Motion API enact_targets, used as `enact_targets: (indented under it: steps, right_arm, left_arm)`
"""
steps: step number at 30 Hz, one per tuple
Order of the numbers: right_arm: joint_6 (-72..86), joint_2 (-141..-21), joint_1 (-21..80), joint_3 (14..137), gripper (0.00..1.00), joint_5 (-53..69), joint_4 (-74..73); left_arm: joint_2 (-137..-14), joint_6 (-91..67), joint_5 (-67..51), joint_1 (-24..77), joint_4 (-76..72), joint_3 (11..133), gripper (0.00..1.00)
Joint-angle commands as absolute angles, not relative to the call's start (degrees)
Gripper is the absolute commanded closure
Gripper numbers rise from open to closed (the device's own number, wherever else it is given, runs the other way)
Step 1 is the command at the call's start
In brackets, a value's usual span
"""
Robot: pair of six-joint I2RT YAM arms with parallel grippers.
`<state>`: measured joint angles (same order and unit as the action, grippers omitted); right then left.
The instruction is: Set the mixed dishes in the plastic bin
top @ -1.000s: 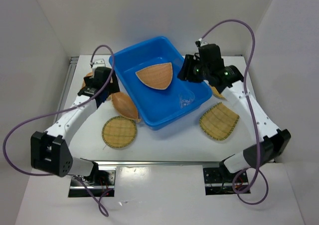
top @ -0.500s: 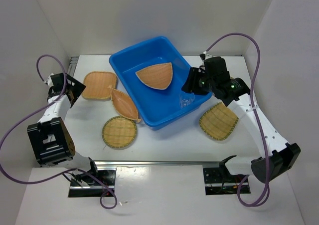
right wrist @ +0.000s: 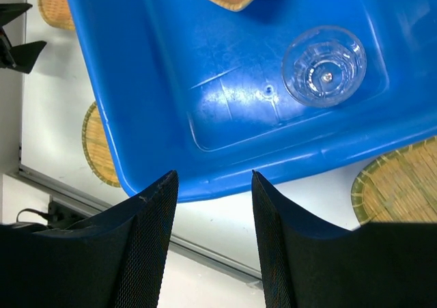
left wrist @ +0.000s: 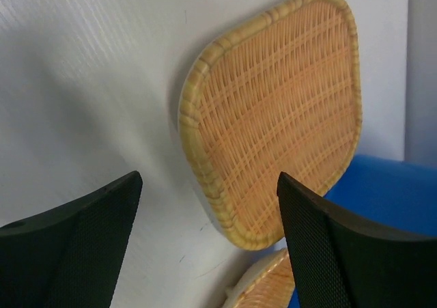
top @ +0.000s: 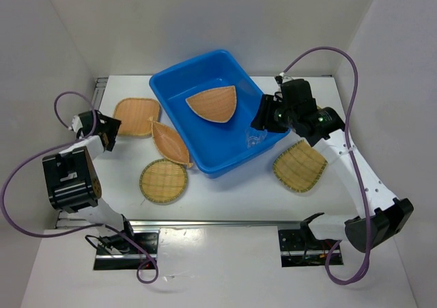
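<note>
The blue plastic bin (top: 179,89) holds a fan-shaped woven tray (top: 215,103) and a clear cup (top: 254,138). On the table to its left lie a rounded-square tray (top: 136,117), a leaf-shaped tray (top: 171,144) against the bin wall, and a round tray (top: 164,180). A fan-shaped tray (top: 300,164) lies to its right. My left gripper (top: 108,132) is open and empty, just left of the square tray (left wrist: 280,110). My right gripper (top: 263,113) is open and empty above the bin's right side, over the bin (right wrist: 171,69) and cup (right wrist: 324,65).
White walls close in the table on the left, back and right. A metal rail runs along the near table edge (top: 205,222). Purple cables loop from both arms. The leaf tray's tip (left wrist: 273,284) and the bin's corner (left wrist: 382,192) show in the left wrist view.
My left arm has pulled back from above the square tray to the far left edge and now points at that tray. My right gripper has shifted slightly toward the near side of the bin.
</note>
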<state>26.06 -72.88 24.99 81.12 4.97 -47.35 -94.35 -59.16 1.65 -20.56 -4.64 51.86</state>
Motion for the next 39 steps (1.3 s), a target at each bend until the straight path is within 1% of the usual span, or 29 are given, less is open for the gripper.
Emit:
enact_targets:
  steps: [1, 3, 8, 12, 15, 17, 18, 19, 25, 26, 27, 28, 32, 34, 36, 37, 39]
  right_arm:
    - [26.2, -72.1, 25.1, 84.7, 0.47, 4.1, -48.7]
    - [26.2, -72.8, 25.1, 85.3, 0.47, 4.1, -49.3]
    - [26.2, -74.3, 25.1, 86.4, 0.47, 3.5, -50.4]
    - [26.7, -75.3, 25.1, 87.7, 0.47, 3.5, -50.4]
    - [27.2, -75.9, 25.1, 88.2, 0.47, 3.5, -50.4]
    - [27.2, -76.5, 25.1, 88.2, 0.47, 3.0, -50.4]
    - [27.9, -76.5, 25.1, 88.2, 0.47, 3.0, -50.4]
    - [27.9, -76.5, 25.1, 88.2, 0.47, 3.0, -50.4]
    - [29.0, -76.5, 25.1, 87.7, 0.47, 2.5, -50.4]
    - [29.6, -76.5, 25.1, 87.7, 0.47, 1.9, -50.4]
    - [29.6, -76.5, 25.1, 87.7, 0.47, 1.8, -50.4]
    - [29.6, -76.5, 25.1, 87.1, 0.47, 1.8, -50.4]
    - [30.1, -76.5, 25.1, 87.1, 0.47, 1.8, -50.4]
    - [30.1, -76.5, 25.1, 86.6, 0.47, 1.8, -50.4]
    - [30.1, -75.9, 25.1, 86.6, 0.47, 1.8, -50.4]
    - [30.1, -75.9, 25.1, 86.6, 0.47, 1.8, -50.4]
    - [30.1, -75.9, 25.1, 86.6, 0.47, 1.8, -50.4]
  left_arm:
    - [-95.4, -66.1, 3.0, -20.9, -13.8, 48.1, 0.14]
    - [-96.8, -67.6, 3.0, -20.9, -17.2, 47.4, 0.17]
    - [-100.0, -68.3, 1.5, -20.9, -20.7, 47.5, 0.17]
    - [-103.0, -69.6, 1.5, -20.9, -24.9, 47.5, 0.22]
    - [-105.2, -70.3, 0.9, -20.9, -26.2, 48.2, 0.22]
    - [-106.3, -71.1, 0.9, -20.9, -26.8, 48.9, 0.27]
    - [-107.1, -71.1, 0.9, -20.9, -27.6, 49.0, 0.32]
    - [-107.1, -71.6, 0.9, -20.9, -27.6, 49.0, 0.35]
    - [-109.4, -72.2, -0.3, -20.9, -27.6, 49.6, 0.45]
    - [-109.4, -72.2, -0.3, -20.9, -27.6, 49.6, 0.48]
    - [-109.4, -72.2, 0.3, -20.9, -27.6, 49.6, 0.54]
    - [-109.4, -72.2, 0.4, -20.9, -27.6, 49.6, 0.57]
    - [-109.4, -72.2, 1.1, -20.9, -27.6, 49.6, 0.67]
    - [-109.4, -72.2, 1.1, -20.9, -27.6, 50.2, 0.76]
    - [-109.4, -72.2, 1.6, -20.9, -27.0, 50.2, 0.92]
    - [-109.4, -72.9, 2.2, -20.9, -26.3, 50.2, 0.98]
    - [-107.9, -73.4, 4.0, -20.9, -25.7, 50.2, 1.0]
